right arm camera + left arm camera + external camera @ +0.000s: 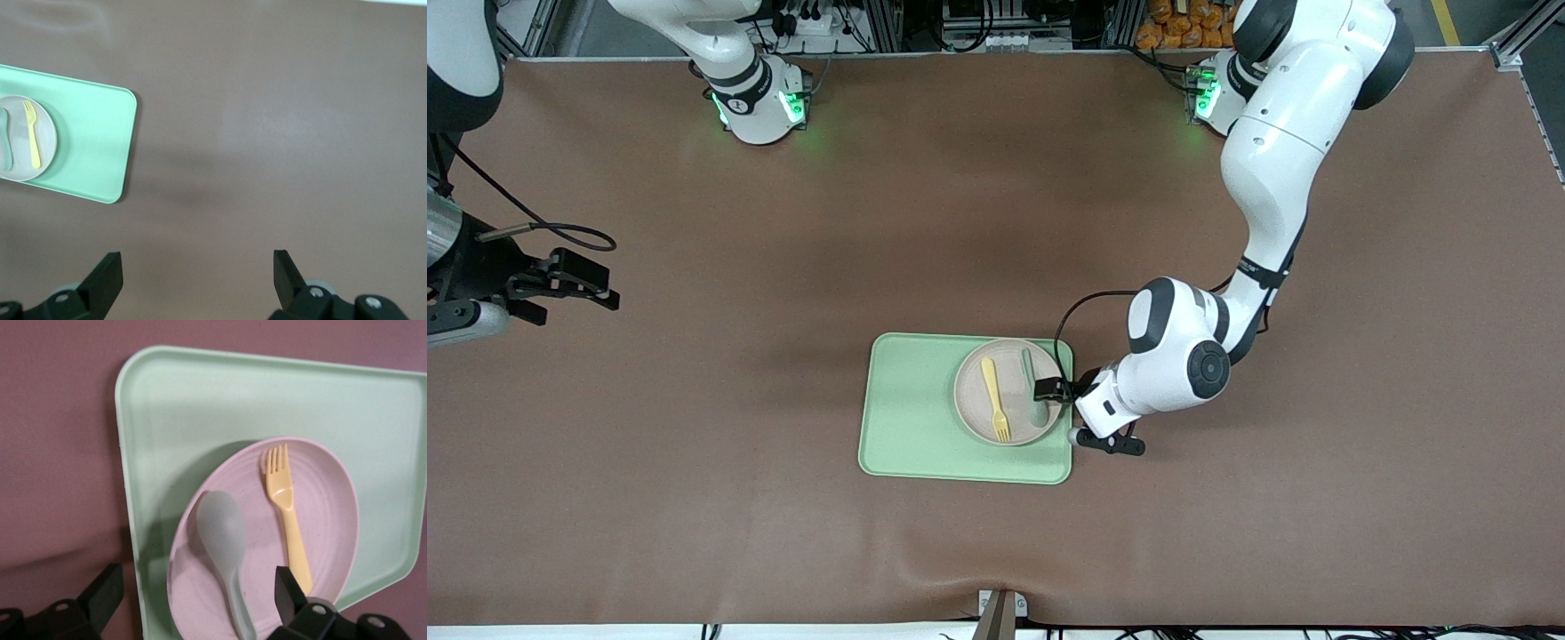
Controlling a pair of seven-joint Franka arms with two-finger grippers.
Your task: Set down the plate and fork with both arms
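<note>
The cream plate (971,402) lies on the light green tray (911,413), at the tray's end toward the left arm. The pale yellow fork (995,398) lies in the plate, tines toward the front camera, beside a grey-green spoon (1032,396). My left gripper (1060,392) is open and low over the plate's rim. In the left wrist view (195,593) one finger (103,593) is over the table by the tray's edge. The other (287,590) is over the plate (327,513) near the fork (287,507). The spoon's (223,540) handle runs between them. My right gripper (574,284) is open and empty.
The right arm is moving over bare brown table at its own end; its wrist view (197,270) shows the tray (87,147) with the plate (43,143) far off. The tray's half toward the right arm is bare green. The table's edge runs along the bottom of the front view.
</note>
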